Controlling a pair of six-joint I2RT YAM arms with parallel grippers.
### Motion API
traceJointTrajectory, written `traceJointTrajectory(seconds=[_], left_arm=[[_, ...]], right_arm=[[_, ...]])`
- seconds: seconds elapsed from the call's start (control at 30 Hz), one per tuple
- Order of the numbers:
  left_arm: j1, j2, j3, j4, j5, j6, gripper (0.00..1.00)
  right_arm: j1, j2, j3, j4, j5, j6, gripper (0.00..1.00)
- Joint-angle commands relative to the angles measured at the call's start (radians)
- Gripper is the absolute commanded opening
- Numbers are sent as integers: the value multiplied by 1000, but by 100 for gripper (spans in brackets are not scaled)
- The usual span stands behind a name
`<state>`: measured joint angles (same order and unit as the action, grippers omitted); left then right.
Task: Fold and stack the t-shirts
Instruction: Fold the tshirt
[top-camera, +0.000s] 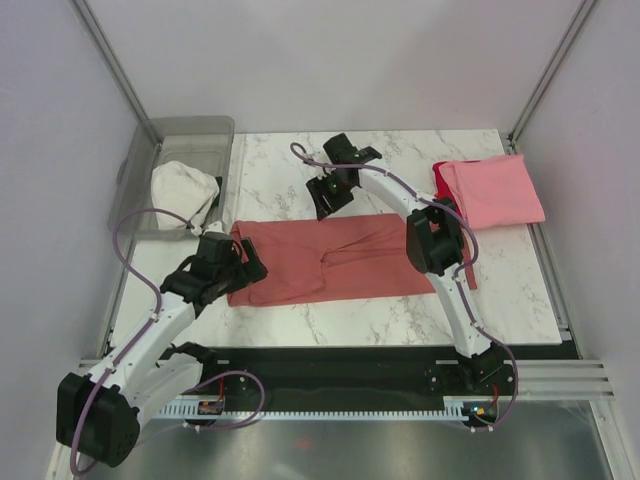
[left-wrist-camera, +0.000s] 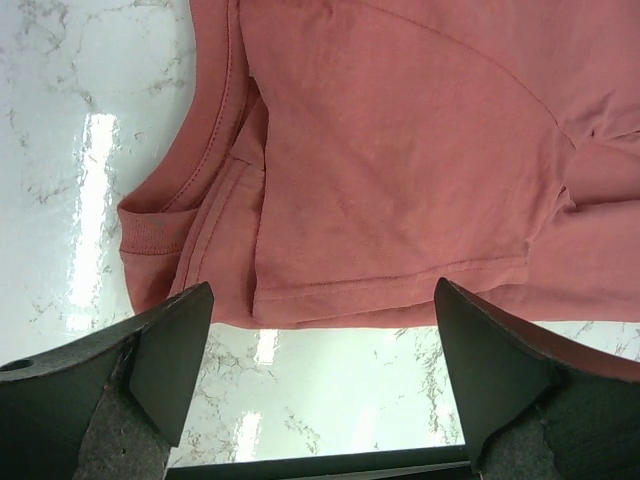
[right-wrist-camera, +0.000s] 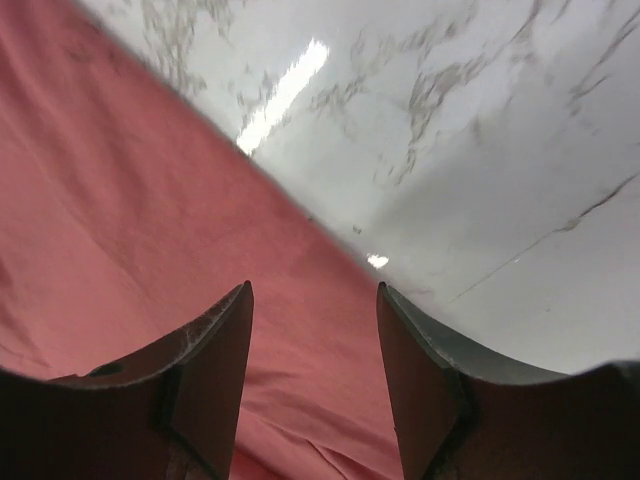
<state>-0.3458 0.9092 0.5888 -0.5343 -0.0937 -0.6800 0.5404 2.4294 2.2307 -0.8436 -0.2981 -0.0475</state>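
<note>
My left hand (left-wrist-camera: 322, 290) hangs wide open by the end of the salmon-red shirt (top-camera: 340, 265). My right hand (right-wrist-camera: 312, 292) hovers half open over its far edge. The clear bin (top-camera: 190, 130) holds a white cloth (top-camera: 183, 188).

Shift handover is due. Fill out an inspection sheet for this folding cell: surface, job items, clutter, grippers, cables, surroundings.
Surface: white marble-pattern table, with glare spots.
Job's things: salmon-red shirt folded into a long band across the centre; light pink shirt folded on top of the bright red shirt at the far right corner.
Clutter: clear bin at far left, holding a white cloth.
Grippers: left gripper wide open at the band's left end; right gripper with jaws apart over its far edge.
Cables: purple cable loops beside the left arm; another cable runs along the right arm.
Surroundings: white walls, metal frame posts.
</note>
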Motion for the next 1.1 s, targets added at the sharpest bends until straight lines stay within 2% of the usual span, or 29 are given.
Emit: traceJointTrajectory(seconds=[0.0,0.3,0.53,0.83,1.07], left_arm=[[-4,-29,-14,34,14,-27,100],[-4,-23,-4,37,12,-24,100],[-4,-29,-10,39,11,-23,100],[-4,-27,-24,54,22,-23,100],[-4,-26,-21,56,26,-18,100]], right_arm=[[-7,37,67,-150,-72,-103,61],[-10,92,53,-152,-151,-118,59],[-16,79,76,-95,-82,-104,65],[-40,108,101,-87,-73,-84,66],[-33,140,87,-137,-165,-113,66]])
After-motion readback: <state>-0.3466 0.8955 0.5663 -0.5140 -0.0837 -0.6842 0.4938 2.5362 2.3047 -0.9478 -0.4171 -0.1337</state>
